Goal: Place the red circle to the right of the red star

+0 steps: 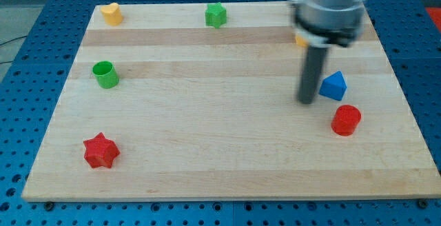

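Observation:
The red circle [346,120] lies on the wooden board [220,136] at the view's lower right. The red star [100,151] lies far off at the lower left. My tip [306,101] is moving low over the board, up and to the left of the red circle, a short gap away, and just left of the blue triangular block [334,86]. It touches neither block.
A green cylinder [105,74] sits at the left, a yellow block [111,12] at the top left, and a green star-like block [216,14] at the top middle. The arm hides most of a yellow block [300,40] at the upper right.

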